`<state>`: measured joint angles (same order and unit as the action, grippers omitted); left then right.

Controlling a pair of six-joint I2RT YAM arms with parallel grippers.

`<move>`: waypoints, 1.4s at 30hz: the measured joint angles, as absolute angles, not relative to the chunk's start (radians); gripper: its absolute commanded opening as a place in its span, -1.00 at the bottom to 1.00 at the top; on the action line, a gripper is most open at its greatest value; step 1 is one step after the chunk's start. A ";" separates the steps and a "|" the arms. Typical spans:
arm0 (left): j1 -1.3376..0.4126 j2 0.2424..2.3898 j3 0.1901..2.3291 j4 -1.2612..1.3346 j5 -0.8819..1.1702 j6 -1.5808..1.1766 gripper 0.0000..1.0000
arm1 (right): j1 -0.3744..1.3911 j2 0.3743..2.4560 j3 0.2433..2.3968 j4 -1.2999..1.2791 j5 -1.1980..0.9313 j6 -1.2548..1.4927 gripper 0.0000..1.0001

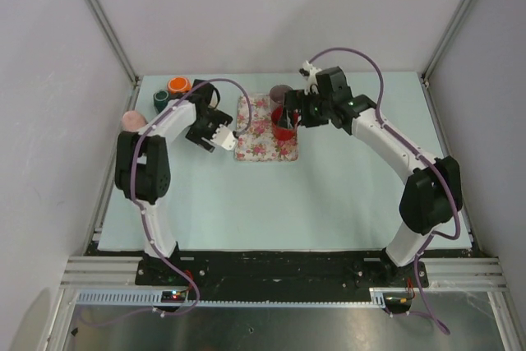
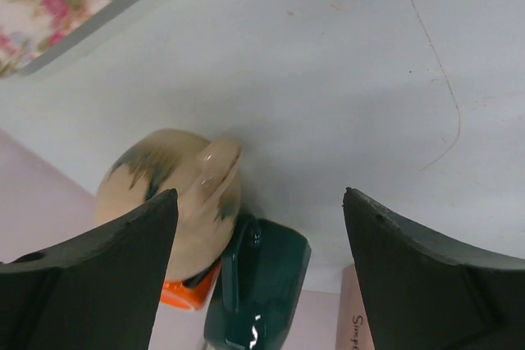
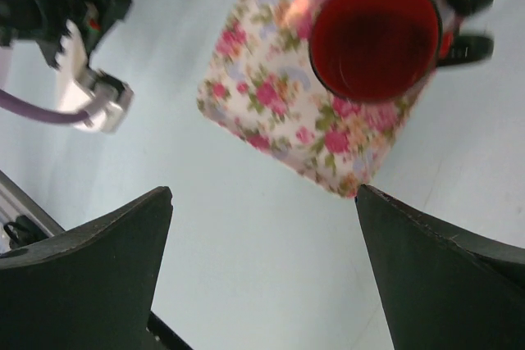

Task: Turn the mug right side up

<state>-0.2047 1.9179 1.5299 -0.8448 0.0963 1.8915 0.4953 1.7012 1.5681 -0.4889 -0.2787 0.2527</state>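
Observation:
A red mug (image 1: 283, 124) stands right side up on the right part of the floral tray (image 1: 256, 144). In the right wrist view its open mouth (image 3: 375, 38) faces the camera, on the tray (image 3: 279, 88). My right gripper (image 1: 296, 111) hovers over the mug, open and empty, with its jaws (image 3: 262, 202) wide apart above the bare table beside the tray's corner. My left gripper (image 1: 206, 130) is left of the tray, open and empty (image 2: 261, 202), and points at the mugs in the back left corner.
Mugs crowd the back left corner: a beige one (image 2: 164, 190), a dark green one (image 1: 162, 99) (image 2: 258, 284), an orange one (image 1: 178, 85) and a pink one (image 1: 131, 120). A dull purple cup (image 1: 279, 94) stands on the tray, behind the red mug. White walls close three sides.

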 measured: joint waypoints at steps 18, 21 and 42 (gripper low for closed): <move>-0.206 2.117 1.619 -0.712 -0.052 1.975 -0.11 | 0.442 1.701 1.415 -0.430 -0.496 0.299 0.99; -0.206 2.125 1.619 -0.705 -0.052 1.977 -0.45 | 0.430 1.701 1.415 -0.419 -0.525 0.306 0.99; -0.211 2.092 1.629 -0.667 0.146 1.941 -0.99 | 0.390 1.645 1.413 -0.419 -0.541 0.311 0.99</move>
